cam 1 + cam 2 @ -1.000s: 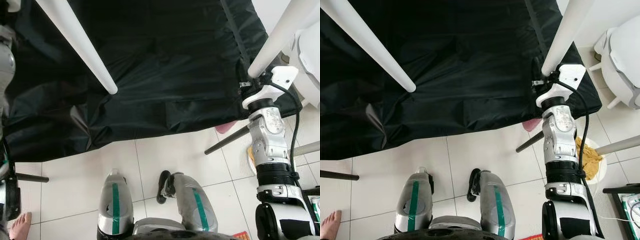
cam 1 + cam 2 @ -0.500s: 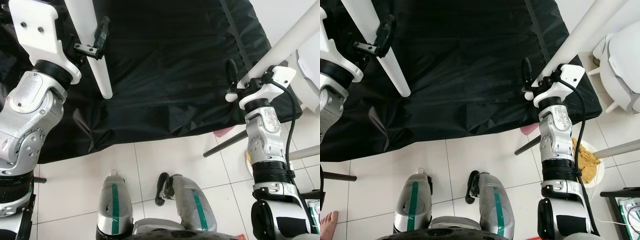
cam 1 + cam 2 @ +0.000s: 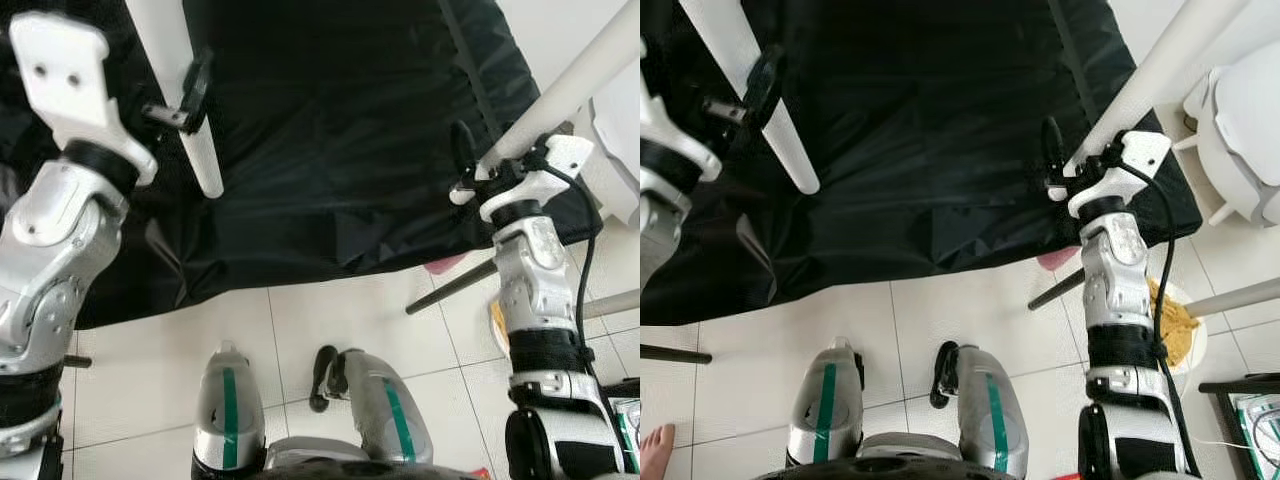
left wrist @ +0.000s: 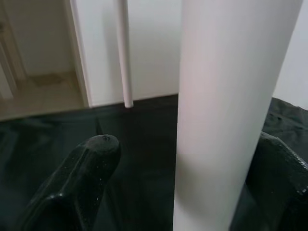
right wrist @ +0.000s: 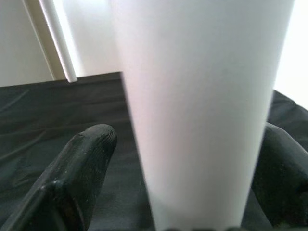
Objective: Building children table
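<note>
Both arms are raised: left gripper [image 3: 190,95] fingers straddle the left leg [image 3: 185,110] unclenched; right gripper [image 3: 478,165] likewise straddles the right leg [image 3: 570,95].

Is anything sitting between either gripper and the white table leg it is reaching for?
Nothing visible. The left gripper has the left white leg between its open fingers, and the right gripper likewise straddles the right white leg. The black cloth lies behind and below both legs, not in the gap.
</note>
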{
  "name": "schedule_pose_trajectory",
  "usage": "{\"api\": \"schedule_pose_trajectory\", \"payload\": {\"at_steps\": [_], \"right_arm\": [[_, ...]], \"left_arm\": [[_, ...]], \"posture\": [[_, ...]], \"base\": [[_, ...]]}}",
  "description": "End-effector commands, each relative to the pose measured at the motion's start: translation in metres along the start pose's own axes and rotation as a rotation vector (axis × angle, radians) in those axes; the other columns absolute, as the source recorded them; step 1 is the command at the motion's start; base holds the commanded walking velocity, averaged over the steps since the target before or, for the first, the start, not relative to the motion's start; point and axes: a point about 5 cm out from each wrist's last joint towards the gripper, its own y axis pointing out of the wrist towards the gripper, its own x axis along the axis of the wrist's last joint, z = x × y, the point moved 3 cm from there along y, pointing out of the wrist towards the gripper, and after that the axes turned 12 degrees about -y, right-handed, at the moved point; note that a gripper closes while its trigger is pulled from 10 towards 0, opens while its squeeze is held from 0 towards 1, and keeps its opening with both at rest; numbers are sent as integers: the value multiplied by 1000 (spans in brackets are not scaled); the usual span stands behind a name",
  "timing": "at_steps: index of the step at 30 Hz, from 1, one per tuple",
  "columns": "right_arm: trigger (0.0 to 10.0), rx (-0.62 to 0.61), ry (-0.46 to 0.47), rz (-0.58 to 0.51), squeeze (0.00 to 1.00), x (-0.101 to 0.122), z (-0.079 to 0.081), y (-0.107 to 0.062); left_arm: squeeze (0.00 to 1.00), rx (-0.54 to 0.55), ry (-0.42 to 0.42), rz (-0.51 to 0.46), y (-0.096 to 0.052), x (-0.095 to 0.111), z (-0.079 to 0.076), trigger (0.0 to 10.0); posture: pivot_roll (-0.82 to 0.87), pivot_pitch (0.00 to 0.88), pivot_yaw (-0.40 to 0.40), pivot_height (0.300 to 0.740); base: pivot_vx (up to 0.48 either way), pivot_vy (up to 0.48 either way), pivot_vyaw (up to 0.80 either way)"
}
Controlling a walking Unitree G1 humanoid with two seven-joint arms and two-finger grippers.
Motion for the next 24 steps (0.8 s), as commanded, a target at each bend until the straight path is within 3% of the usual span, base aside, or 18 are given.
{"api": "schedule_pose_trajectory", "payload": {"at_steps": [1, 4, 5, 8, 11, 18, 24], "right_arm": [[10000, 11, -8, -47, 0, 8, 2, -3], [10000, 25, -41, -82, 0, 14, 5, -9], [10000, 34, -70, -102, 0, 16, 8, -15], [10000, 19, -83, -108, 0, 15, 10, -23], [10000, -6, -132, -118, 0, 16, 12, -33], [10000, -31, -160, -109, 0, 13, 15, -45], [10000, 47, -182, -62, 0, -2, 34, -66]], "left_arm": [[0, -9, -17, -21, -4, 2, 2, 10000], [0, -29, -31, -19, -10, -1, 1, 10000], [0, -52, -18, -69, -16, -1, -1, 10000], [0, -56, 24, -80, -20, -6, -2, 10000], [0, -96, -58, -45, -24, -15, -5, 10000], [0, -118, -73, -23, -30, -26, -8, 10000], [0, -162, 15, 48, -42, -54, -10, 10000]], "posture": [[201, 122, -78, 740], [195, 121, -75, 740], [195, 121, -75, 740], [181, 120, -69, 740], [169, 118, -59, 740], [161, 116, -51, 740], [153, 113, -44, 740]], "base": [[0, 0, 0], [0, 0, 0], [0, 0, 0], [0, 0, 0], [0, 0, 0], [0, 0, 0], [0, 0, 0]]}}
